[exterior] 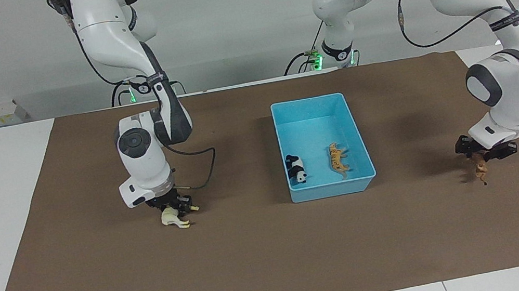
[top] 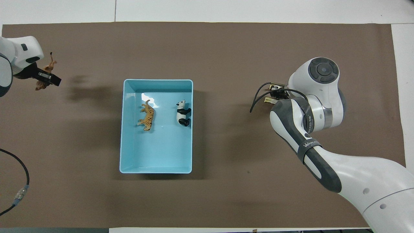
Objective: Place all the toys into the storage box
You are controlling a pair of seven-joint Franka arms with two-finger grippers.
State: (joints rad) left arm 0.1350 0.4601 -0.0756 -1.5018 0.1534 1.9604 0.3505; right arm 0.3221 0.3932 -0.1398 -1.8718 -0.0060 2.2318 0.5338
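1. Left gripper (exterior: 479,157) was clamped on the brown lion (exterior: 479,168), lifted off the mat (exterior: 268,260).
2. Right gripper (exterior: 173,205) was closing on the white horse (exterior: 172,217).
3. Panda (exterior: 296,167) and tiger (exterior: 338,156) lay in the blue storage box (exterior: 308,105), panda at tiger's nine o'clock in the facing view.

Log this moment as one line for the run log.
left gripper: shut on brown lion, lifted | right gripper: closing on white horse | panda, tiger: in storage box

Bright, even overhead light — soft shadows, glare inside the storage box (top: 129,129).
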